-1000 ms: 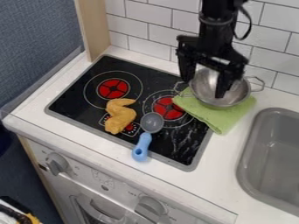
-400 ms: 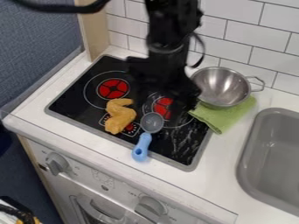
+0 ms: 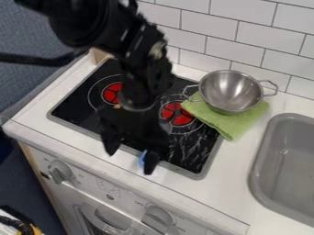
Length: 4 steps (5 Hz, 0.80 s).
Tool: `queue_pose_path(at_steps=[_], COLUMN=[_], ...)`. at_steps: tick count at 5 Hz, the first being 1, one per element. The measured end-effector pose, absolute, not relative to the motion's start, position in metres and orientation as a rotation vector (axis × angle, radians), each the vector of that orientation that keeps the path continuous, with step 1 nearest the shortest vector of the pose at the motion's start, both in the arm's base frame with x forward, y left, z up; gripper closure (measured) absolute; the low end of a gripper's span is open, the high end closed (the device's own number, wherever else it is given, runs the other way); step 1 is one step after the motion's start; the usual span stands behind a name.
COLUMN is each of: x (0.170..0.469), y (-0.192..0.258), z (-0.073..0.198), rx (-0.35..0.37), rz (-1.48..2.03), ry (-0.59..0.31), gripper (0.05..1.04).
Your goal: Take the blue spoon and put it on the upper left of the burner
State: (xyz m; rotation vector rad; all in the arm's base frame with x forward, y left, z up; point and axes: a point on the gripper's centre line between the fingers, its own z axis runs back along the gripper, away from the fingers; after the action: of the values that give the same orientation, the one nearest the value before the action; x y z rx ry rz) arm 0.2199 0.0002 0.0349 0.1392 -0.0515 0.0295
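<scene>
Black two-finger gripper (image 3: 130,159), lower left of centre, fingers spread! The blue-handled spoon (image 3: 142,159) pokes out by the frame-right finger, over the black stovetop's (image 3: 195,153) near edge. Off-centre, so closing could knock it askew. The arm hides its bowl; contact, I can't tell.

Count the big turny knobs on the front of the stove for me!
2. The left knob is near the left end of the white front panel; the right knob is closer to the picture's bottom edge. Neither is covered.
</scene>
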Motion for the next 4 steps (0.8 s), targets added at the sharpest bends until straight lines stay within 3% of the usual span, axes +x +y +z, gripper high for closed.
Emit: queue_pose_path(at_steps=[2, 4], x=[0.236, 0.241], y=[0.013, 0.010], z=[0.006, 0.004], rx=[0.111, 0.098], rz=[0.114, 0.094], ry=[-0.029, -0.033], gripper=[0.083, 0.137])
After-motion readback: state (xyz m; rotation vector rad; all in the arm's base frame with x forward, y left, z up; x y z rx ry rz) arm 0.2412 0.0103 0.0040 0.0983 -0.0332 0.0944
